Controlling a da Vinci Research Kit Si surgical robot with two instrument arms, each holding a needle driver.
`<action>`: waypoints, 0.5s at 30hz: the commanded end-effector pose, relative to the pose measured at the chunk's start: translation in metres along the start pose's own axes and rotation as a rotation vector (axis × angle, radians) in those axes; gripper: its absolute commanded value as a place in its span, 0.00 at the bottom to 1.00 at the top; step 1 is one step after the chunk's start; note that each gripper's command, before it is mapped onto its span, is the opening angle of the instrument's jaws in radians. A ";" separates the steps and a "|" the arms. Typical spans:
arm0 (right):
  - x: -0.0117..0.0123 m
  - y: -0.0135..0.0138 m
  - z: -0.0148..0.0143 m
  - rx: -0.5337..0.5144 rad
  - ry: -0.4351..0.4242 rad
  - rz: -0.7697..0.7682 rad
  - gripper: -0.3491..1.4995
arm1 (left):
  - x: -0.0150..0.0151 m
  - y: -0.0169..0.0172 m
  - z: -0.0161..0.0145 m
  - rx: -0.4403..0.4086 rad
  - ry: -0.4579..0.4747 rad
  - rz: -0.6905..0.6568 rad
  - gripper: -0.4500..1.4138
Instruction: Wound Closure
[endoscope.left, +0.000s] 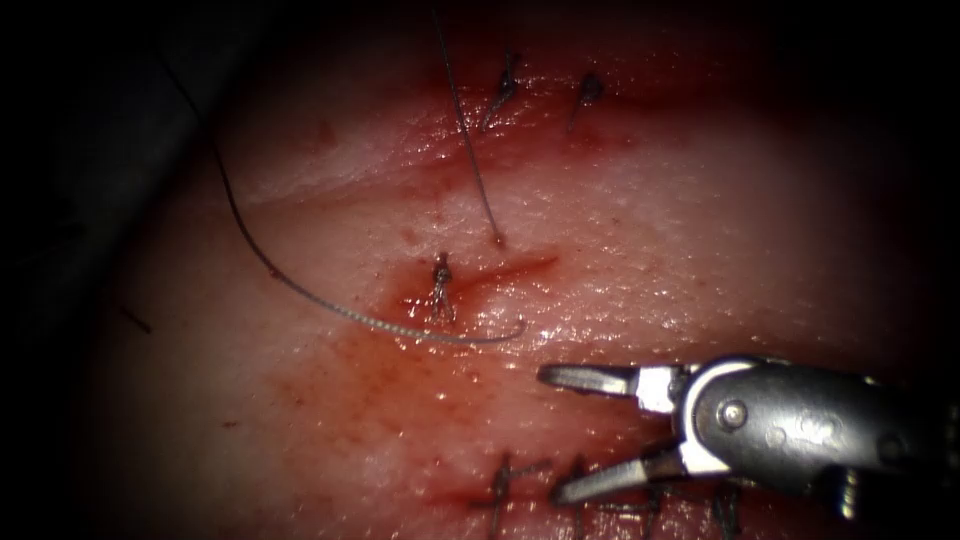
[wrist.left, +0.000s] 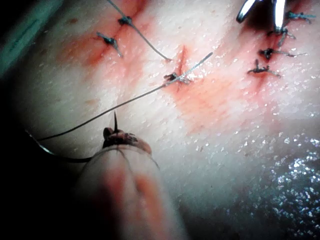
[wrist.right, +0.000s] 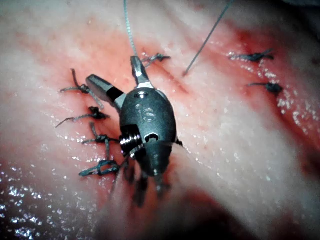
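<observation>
The right claw (endoscope.left: 548, 432) stands wide open above the tissue (endoscope.left: 700, 250), its two jaws spread apart and holding nothing; in the right wrist view (wrist.right: 115, 72) the same spread shows, empty.

The left claw (wrist.left: 117, 137) shows close up in its own wrist view, the curved needle at its tip, but whether its jaws are parted I cannot tell.

Up and to the left of the right claw, the loose tail of the thread lies in a curve just below the short cut (endoscope.left: 500, 272), with a knotted stitch (endoscope.left: 440, 285) just above it. The thread runs on up and left toward the dark. Red fluid (endoscope.left: 400, 300) stains the tissue around the cut.
</observation>
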 end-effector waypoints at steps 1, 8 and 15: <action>-0.0026 0.0011 0.0024 -0.018 -0.008 -0.013 0.93 | 0.0005 0.0009 0.0010 -0.011 0.016 -0.003 0.00; -0.0072 0.0031 0.0049 -0.049 -0.055 -0.052 0.91 | 0.0014 0.0019 0.0014 -0.032 0.047 -0.008 0.00; -0.0086 0.0026 0.0054 -0.093 -0.124 -0.072 0.20 | 0.0014 0.0021 0.0014 -0.034 0.043 -0.005 0.00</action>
